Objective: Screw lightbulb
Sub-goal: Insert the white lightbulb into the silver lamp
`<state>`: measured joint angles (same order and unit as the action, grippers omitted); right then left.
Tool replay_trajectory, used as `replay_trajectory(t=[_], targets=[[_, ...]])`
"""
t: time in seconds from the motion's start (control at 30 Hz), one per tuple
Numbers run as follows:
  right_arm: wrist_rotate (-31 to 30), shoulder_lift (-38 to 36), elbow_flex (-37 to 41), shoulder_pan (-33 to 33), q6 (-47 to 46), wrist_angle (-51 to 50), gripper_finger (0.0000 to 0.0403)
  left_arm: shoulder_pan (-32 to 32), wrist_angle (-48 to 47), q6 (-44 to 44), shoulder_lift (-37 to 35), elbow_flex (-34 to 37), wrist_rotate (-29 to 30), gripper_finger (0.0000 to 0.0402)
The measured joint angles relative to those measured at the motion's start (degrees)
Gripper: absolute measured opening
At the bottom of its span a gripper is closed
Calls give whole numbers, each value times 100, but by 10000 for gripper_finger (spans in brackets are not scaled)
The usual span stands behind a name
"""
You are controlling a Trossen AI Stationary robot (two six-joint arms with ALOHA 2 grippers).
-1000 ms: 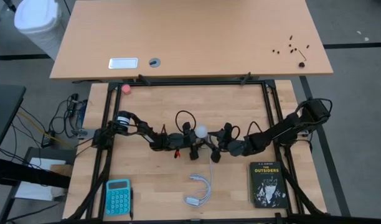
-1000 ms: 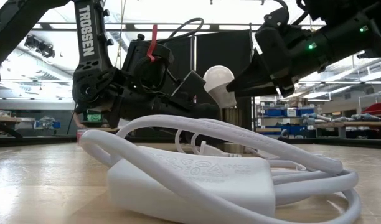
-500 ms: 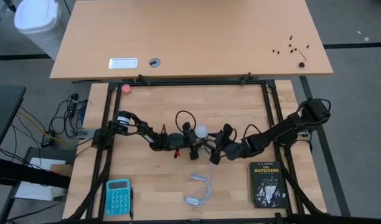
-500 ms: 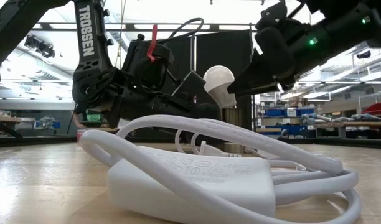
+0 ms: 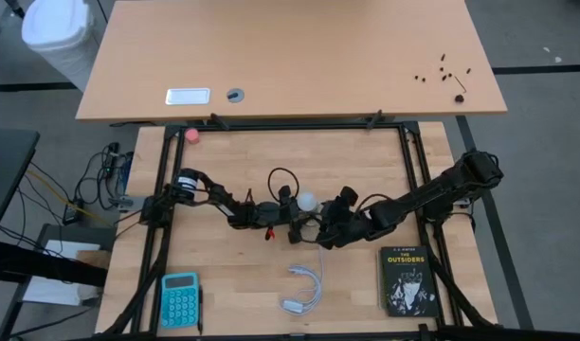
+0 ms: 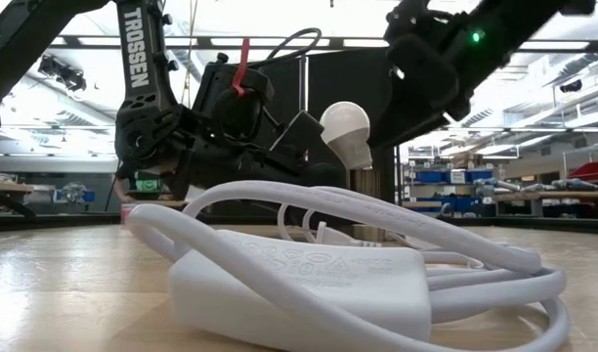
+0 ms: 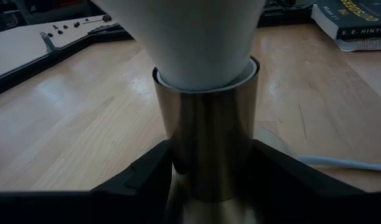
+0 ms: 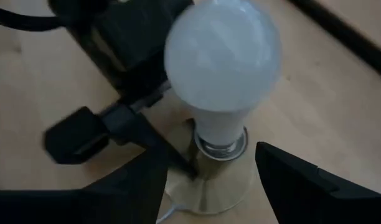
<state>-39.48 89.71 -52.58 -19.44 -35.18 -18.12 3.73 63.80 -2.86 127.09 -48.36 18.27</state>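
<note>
The right claw (image 8: 206, 180) is spread, its two fingers standing either side of the lightbulb's (image 8: 222, 68) neck without touching it. The bulb leans mid-surface, base seated in the metal socket (image 7: 206, 149), long axis tilted. Beyond it, the left claw (image 5: 292, 225) pinches that socket.

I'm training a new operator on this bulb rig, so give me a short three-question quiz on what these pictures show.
1. True or false: the right tool is gripping the lightbulb.
2. Fill in: in the high view, the book lies on the robot's ____ side of the table.
3. What is the left tool clamped on? A) the lightbulb's globe B) the metal socket C) the book

Key: 1 false, its fingers stand apart on either side of the bulb's base and touch nothing. 2 right. 3 B.
</note>
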Motion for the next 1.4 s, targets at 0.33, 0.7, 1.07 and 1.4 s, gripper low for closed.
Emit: replay_trajectory(t=[0.33,0.7,1.07,1.4], targets=[[1367,7,-1382,345,-114,-2307,274,0,-75,-145,-2,0,-36,209],[1431,371,-1448,411,109,-2102,284,0,71,193,13,11,-12,209],[1334,758,-1486,608,-268,-1975,284,0,91,195,13,9,-19,209],[789,747,-1488,484,78,-1861,284,2,86,176,11,9,-27,209]])
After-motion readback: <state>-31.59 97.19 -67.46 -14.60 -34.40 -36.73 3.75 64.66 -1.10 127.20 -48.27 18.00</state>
